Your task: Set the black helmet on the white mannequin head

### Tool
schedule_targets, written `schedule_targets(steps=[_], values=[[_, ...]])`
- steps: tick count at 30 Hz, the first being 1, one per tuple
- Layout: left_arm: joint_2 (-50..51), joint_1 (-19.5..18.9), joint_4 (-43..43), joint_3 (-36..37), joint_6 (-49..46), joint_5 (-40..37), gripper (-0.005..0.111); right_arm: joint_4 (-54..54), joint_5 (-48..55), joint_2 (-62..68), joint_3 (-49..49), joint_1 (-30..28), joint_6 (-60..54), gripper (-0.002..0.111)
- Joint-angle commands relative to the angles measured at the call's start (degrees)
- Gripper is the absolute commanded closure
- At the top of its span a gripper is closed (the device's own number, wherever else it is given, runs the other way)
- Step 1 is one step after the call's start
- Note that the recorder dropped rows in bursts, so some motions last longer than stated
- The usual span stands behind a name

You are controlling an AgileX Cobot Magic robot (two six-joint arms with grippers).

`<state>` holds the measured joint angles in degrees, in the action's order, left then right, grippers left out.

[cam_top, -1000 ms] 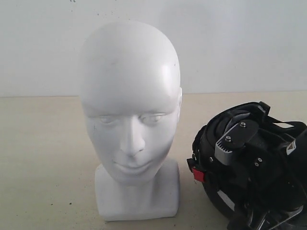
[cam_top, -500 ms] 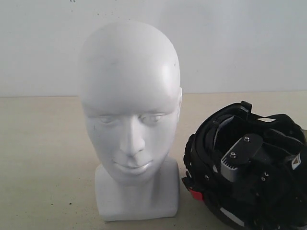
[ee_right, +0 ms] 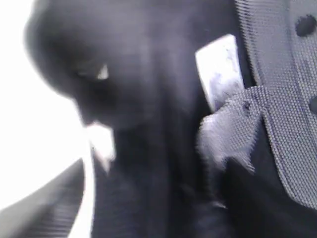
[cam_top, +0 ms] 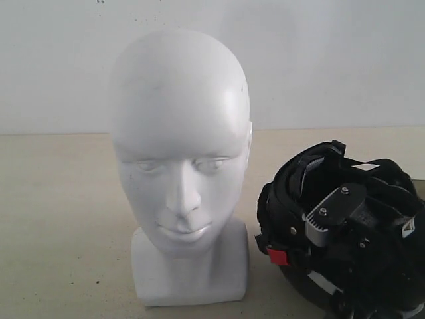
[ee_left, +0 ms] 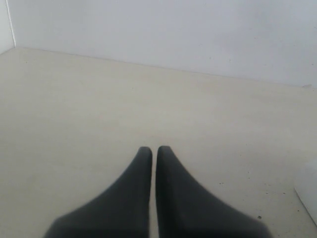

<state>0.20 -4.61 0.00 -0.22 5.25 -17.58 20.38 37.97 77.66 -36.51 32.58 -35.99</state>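
The white mannequin head [cam_top: 179, 153] stands upright on its squarish base, left of centre in the exterior view, facing the camera. To its right the black helmet [cam_top: 289, 193] rests tilted, its padded opening turned up and a red strap buckle toward the head's base. My right gripper [cam_top: 332, 214] reaches into the opening, fingertips hidden in the lining. The right wrist view is filled by the helmet's blurred dark padding [ee_right: 148, 99] and mesh. My left gripper [ee_left: 154, 148] is shut on nothing above bare table, out of the exterior view.
The beige table [cam_top: 60, 219] runs back to a white wall [cam_top: 319, 60]. A white corner, probably the mannequin's base [ee_left: 309, 198], shows at the edge of the left wrist view. The helmet lies close to the exterior view's right and bottom borders.
The helmet has tipped and shifted with my right gripper: first it rolled so the opening faces more upward, then it lifted slightly. The head and the left gripper have stayed still.
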Motion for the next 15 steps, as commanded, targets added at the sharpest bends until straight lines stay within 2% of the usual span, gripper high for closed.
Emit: schedule_targets(steps=[1,7,15], values=[[-0.20,-0.16,0.00,0.22,0.29,0.02,0.102,2.74,-4.42,-0.08,0.35,0.09,2.12,0.030],[-0.20,-0.16,0.00,0.22,0.29,0.02,0.102,2.04,-1.90,-1.56,-3.76,0.09,2.22,0.030],[-0.20,-0.16,0.00,0.22,0.29,0.02,0.102,1.47,0.36,-1.72,-2.86,0.09,1.76,0.030]])
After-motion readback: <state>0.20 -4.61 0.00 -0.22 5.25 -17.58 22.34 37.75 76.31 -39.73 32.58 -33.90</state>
